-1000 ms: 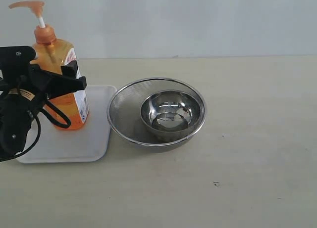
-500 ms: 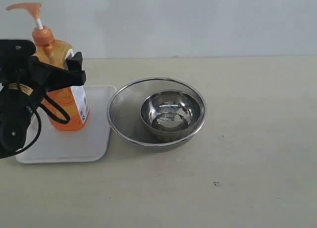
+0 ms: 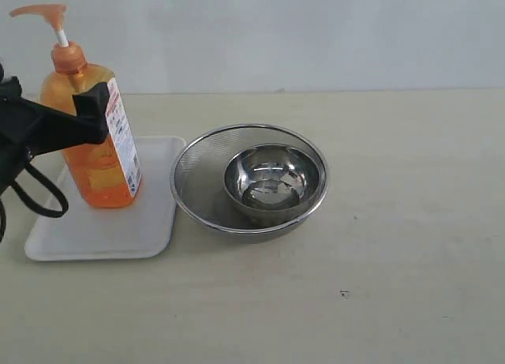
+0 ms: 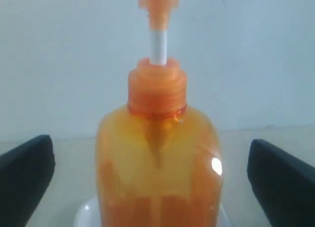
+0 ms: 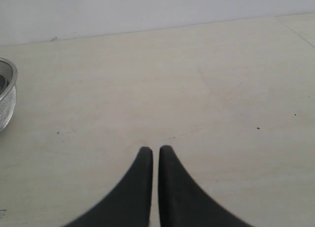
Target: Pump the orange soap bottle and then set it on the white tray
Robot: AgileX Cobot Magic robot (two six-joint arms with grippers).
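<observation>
Only from the exterior camera: possible to take in the whole orange soap bottle (image 3: 99,147), upright on the rear part of the white tray (image 3: 118,234), with its white label and red print turned toward the strainer. Just beside the tray, a round steel mesh strainer (image 3: 193,182), and nested inside it a smaller polished steel bowl (image 3: 272,178), mirror-bright and showing only reflections. All on a pale beige table (image 3: 394,238).

From the left wrist camera: only the bottle's rounded shoulders, orange screw collar, white stem and the base of the pump head, with clear orange liquid inside and a sliver of white tray under it. Shows what the exterior half hides: the left gripper (image 4: 153,185) spread wide, black fingers (image 4: 27,180) off to either side of the bottle with clear gaps, gripping nothing.

From the right wrist camera: the right gripper (image 5: 151,160) over bare table, tapered black fingertips drawn almost together with nothing between them. At the picture's edge, just a bit of the strainer's rim and fine mesh.
</observation>
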